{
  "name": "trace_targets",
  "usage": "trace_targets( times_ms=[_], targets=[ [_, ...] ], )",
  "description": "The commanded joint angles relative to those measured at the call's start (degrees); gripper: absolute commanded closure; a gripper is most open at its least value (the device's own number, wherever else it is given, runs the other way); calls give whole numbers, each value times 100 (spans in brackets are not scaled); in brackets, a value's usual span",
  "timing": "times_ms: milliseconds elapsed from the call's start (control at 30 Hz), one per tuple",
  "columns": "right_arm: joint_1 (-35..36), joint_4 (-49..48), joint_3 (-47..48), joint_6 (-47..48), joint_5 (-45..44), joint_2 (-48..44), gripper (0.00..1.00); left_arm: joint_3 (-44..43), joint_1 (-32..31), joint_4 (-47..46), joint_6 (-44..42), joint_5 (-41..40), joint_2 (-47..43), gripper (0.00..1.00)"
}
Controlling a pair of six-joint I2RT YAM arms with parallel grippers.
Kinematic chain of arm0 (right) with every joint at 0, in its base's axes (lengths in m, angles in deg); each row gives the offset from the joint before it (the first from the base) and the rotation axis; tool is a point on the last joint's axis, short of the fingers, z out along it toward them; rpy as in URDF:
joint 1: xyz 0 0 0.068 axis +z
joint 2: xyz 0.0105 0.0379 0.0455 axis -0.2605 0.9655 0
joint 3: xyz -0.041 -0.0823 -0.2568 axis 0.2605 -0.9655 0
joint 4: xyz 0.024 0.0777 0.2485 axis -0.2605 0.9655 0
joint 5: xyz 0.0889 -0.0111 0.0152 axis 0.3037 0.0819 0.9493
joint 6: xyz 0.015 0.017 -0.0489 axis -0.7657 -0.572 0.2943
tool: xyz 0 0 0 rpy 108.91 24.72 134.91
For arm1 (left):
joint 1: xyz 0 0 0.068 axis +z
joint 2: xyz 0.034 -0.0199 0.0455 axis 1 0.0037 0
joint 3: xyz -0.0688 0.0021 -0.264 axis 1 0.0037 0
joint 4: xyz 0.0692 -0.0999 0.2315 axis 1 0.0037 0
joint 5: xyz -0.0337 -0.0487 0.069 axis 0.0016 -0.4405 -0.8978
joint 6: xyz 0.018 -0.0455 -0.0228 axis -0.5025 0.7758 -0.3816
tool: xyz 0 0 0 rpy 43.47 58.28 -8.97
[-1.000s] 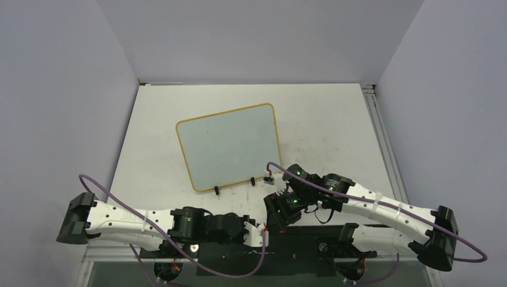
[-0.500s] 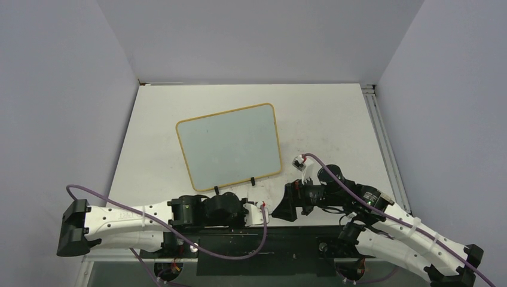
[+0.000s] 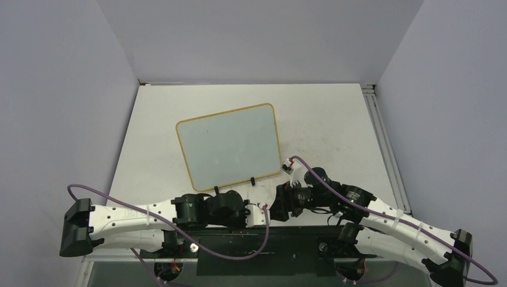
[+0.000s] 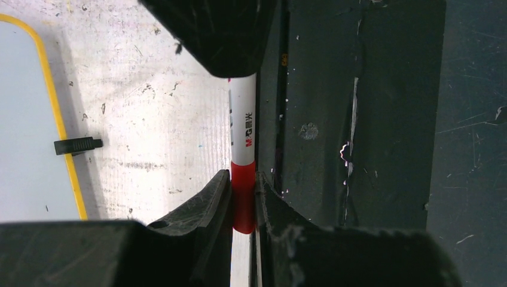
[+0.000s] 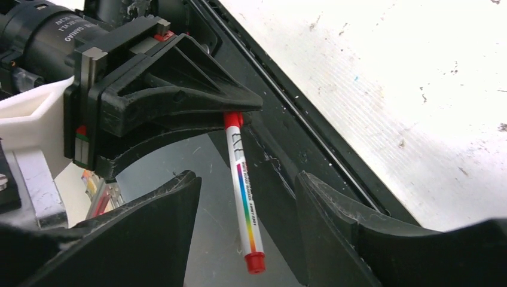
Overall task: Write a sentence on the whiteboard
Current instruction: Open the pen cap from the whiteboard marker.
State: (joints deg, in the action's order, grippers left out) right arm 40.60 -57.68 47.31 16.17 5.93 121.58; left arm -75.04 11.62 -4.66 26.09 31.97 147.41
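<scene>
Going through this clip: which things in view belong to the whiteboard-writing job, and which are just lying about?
Job:
- whiteboard, blank
- marker, clamped at one red end by the left gripper
- right gripper, open either side of the marker

Lying about:
- nothing loose shows; only the black base plate beneath the marker, part of the rig

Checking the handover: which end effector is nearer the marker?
Left. The left end effector clamps one red end of the marker; the right end effector sits open around the other end, not touching.
</scene>
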Motion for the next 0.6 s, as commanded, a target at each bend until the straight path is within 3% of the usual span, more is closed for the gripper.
trace_targets(
  times_ms=[0,567],
  targets=[
    [107,-630,-107,-176,112,34,42,-309,59,-6,57,177,24,100],
    [275,-907,-415,-476,26,-182,50,-408,354,-14,149,621,160,100]
  ],
)
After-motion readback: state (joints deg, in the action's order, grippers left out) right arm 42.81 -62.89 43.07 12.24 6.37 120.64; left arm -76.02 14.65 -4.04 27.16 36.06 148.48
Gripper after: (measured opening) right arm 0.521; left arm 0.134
